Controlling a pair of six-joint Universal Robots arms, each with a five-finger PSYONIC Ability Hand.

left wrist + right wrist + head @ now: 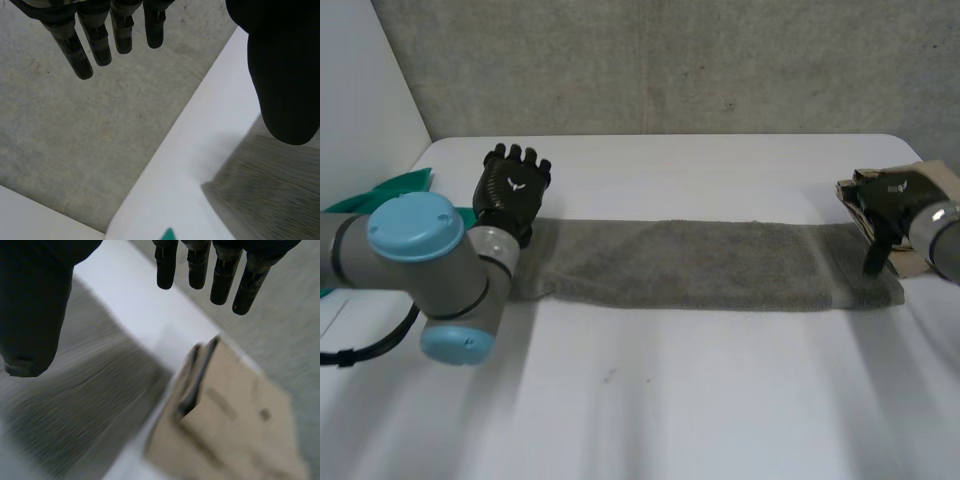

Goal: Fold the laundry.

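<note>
A long grey terry towel [690,265], folded into a narrow strip, lies flat across the middle of a white table [670,400], running from left to right. A rough grey concrete wall [670,60] stands behind the table's far edge.

The robot's black left hand [512,195] is at the towel's left end, on its far side. In the left wrist view its fingers [100,45] are straight and spread, grasping nothing, and they stop short of the table's far edge. Its thumb [282,75] hangs over the towel's [270,190] corner. I cannot tell whether the hand touches the cloth.

The black right hand [885,205] is at the towel's right end. In the right wrist view its fingers [220,275] are likewise straight and released, holding nothing, with the thumb [35,305] over the towel [85,410]. Whether the thumb touches the cloth is unclear.

A folded brown garment lies at the table's right edge, just beside the towel's end and partly behind the right hand; the right wrist view shows it [240,425] next to the cloth.

A crumpled green cloth [400,188] sits at the far left, behind the left arm's light-blue cap.
</note>
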